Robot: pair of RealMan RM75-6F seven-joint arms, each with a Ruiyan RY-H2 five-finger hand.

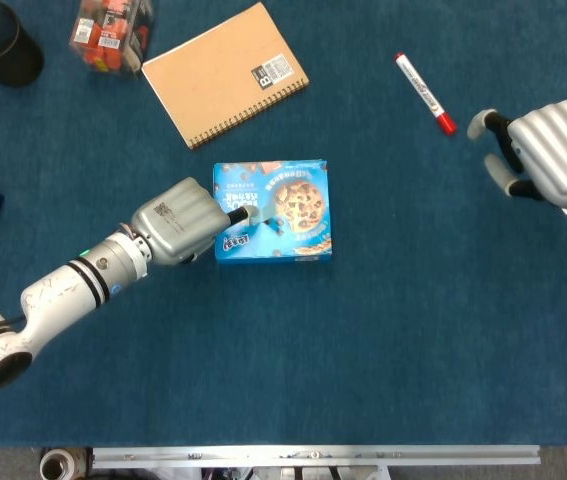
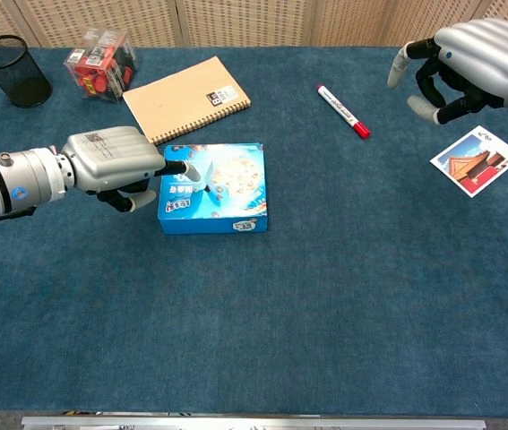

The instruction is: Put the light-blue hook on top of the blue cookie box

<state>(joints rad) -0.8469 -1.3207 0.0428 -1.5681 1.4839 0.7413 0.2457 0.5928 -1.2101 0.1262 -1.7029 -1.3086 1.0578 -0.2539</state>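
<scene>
The blue cookie box (image 1: 288, 212) (image 2: 227, 190) lies flat near the table's middle. On its left part sits the small light-blue hook (image 1: 262, 215) (image 2: 196, 174), pale grey-blue against the print. My left hand (image 1: 178, 222) (image 2: 115, 159) reaches in from the left at the box's left edge. Its fingertips (image 2: 178, 167) pinch the hook's near end, over the box top. My right hand (image 1: 551, 150) (image 2: 473, 55) hovers far off at the right, fingers loosely curved and apart, holding nothing.
A tan spiral notebook (image 1: 225, 72) lies behind the box, and a red-capped marker (image 1: 425, 93) lies to the back right. A black mesh cup (image 1: 1, 42) and a clear box of red items (image 1: 111, 30) stand at the back left. A postcard (image 2: 476, 161) lies under my right hand.
</scene>
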